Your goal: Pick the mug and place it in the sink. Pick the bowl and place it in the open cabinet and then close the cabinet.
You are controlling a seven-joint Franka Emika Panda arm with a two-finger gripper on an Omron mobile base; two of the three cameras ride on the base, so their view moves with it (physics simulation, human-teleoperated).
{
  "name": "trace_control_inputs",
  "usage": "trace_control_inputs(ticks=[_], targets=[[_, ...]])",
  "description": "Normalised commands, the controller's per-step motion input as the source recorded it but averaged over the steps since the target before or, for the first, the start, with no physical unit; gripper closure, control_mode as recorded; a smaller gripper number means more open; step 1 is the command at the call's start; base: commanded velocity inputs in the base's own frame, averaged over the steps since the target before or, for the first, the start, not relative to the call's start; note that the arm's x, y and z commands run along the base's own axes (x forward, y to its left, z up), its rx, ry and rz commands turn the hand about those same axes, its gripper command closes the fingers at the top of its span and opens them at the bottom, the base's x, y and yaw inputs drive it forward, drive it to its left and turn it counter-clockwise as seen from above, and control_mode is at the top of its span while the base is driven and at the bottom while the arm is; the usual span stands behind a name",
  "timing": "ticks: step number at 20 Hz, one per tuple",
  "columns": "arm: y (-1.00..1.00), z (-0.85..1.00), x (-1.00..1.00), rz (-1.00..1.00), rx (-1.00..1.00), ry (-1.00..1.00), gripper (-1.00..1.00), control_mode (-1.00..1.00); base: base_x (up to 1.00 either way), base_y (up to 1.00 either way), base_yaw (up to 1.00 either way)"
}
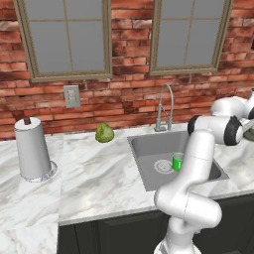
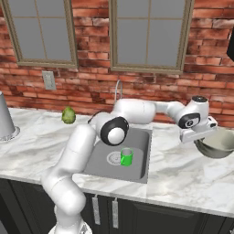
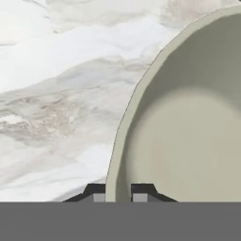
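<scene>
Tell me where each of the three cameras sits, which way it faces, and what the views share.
Left base view: behind the arm to its left, facing the brick wall over the grey recessed sink; white arm rises lower right.
Right base view: behind to its right, same wall; arm rises lower left, reaching the large grey-green bowl.
Hand view: on the hand, looking down at the marble counter; gripper shut on the bowl's rim.
Shared: both base views show the small bright green mug in the sink; right base and hand views share the bowl.
</scene>
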Motion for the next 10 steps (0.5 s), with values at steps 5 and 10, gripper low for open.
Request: trace_control_inputs(ticks=[5,10], targets=[[0.83,0.72,-0.61,0.08,-0.17,0.0,1.0,-1.0,0.0,0.0,0.0],[0.99,0.91,-0.8,0.12,-0.25,-0.01,1.0,-1.0,0.0,0.0,0.0]])
